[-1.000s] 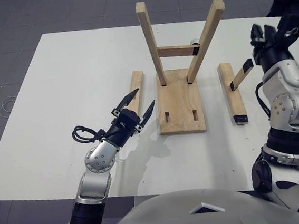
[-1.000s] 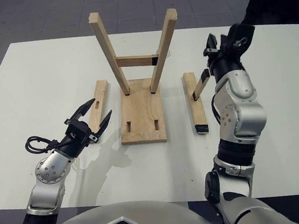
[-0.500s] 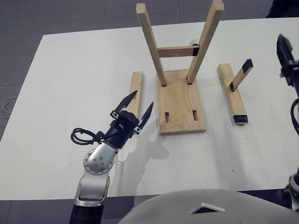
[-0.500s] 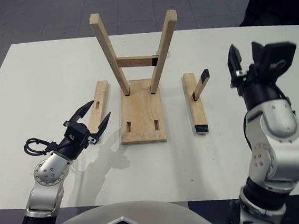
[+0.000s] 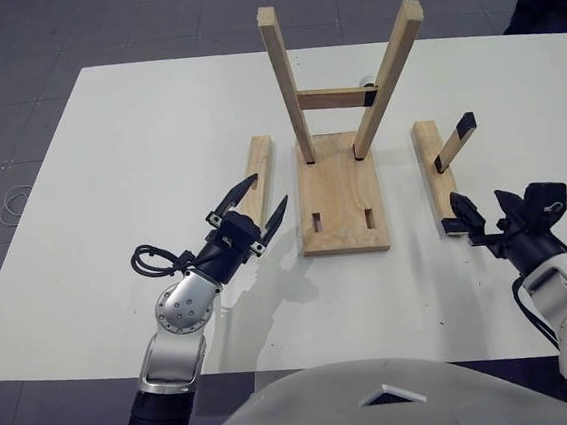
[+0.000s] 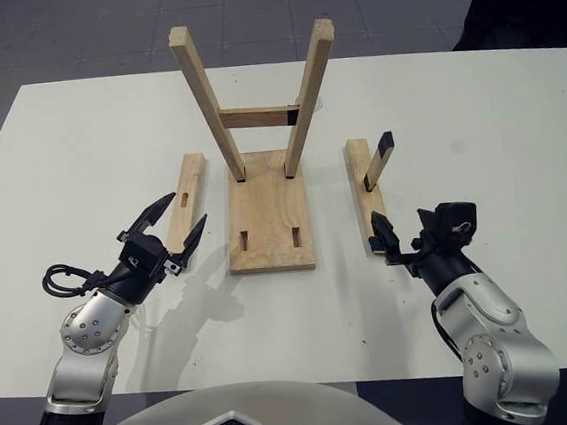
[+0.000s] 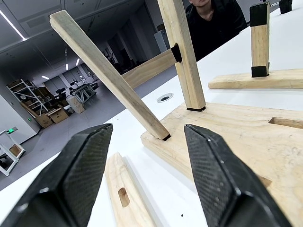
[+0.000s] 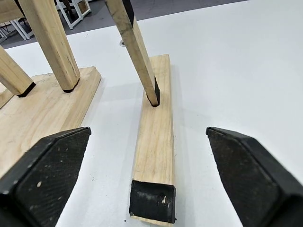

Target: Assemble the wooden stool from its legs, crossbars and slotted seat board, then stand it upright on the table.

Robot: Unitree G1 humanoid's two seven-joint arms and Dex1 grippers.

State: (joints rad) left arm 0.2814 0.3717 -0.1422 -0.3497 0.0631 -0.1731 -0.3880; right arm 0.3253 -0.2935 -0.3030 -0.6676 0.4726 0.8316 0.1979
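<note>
Seat board (image 5: 340, 195): flat on the surface (image 5: 136, 136), with two legs (image 5: 288, 81) and a crossbar (image 5: 331, 97) stuck in its far end.
Left claw (image 5: 271, 189): apart, empty, by the left loose leg (image 5: 257, 165). Its wrist view shows that leg's small slot (image 7: 124, 197).
Right claw (image 5: 479, 204): wide apart, empty, at the right loose leg (image 5: 434, 173), near its black cap (image 8: 152, 200). A short crossbar (image 5: 457, 142) stands tilted in that leg.

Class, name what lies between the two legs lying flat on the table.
The slotted seat board, holding two upright legs, lies between the left flat leg and the right flat leg; left eye view.
</note>
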